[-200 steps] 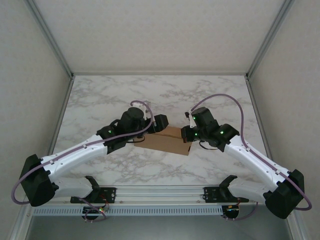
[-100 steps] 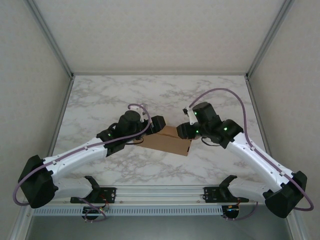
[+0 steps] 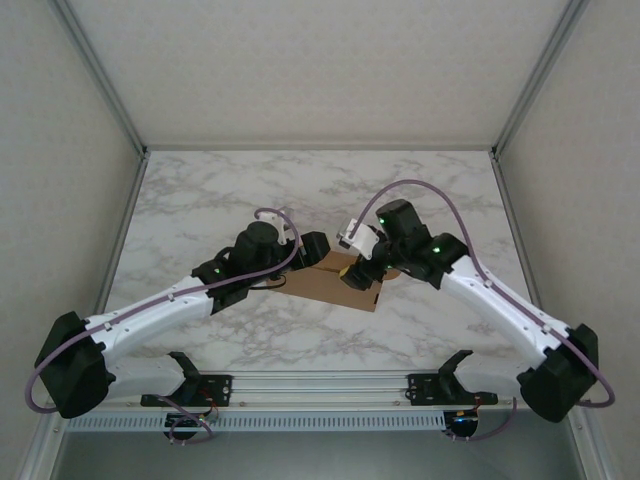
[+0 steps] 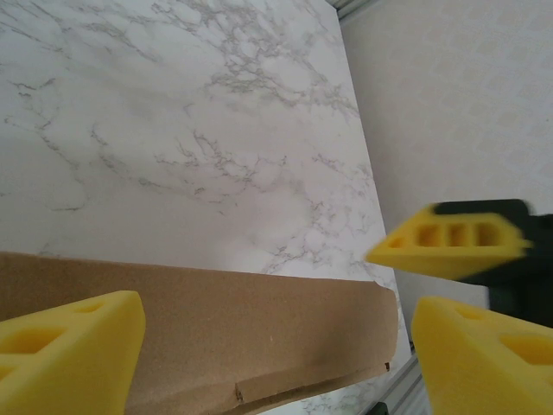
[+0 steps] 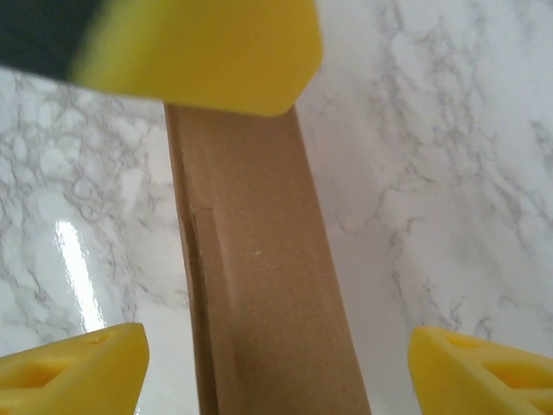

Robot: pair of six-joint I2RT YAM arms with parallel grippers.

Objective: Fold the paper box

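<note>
We see the paper box [image 3: 330,287] lying flat mid-worktop [image 3: 200,200], its far edge hidden beneath both arms. The left claw [image 4: 278,311] and right claw [image 5: 278,337] straddle it, jaws spread wide. We cannot tell whether either touches it.

right gripper [image 3: 358,274] swung left from centre-right, now above the right end of the paper box [image 3: 318,286], jaws gone from closed to wide apart
</note>
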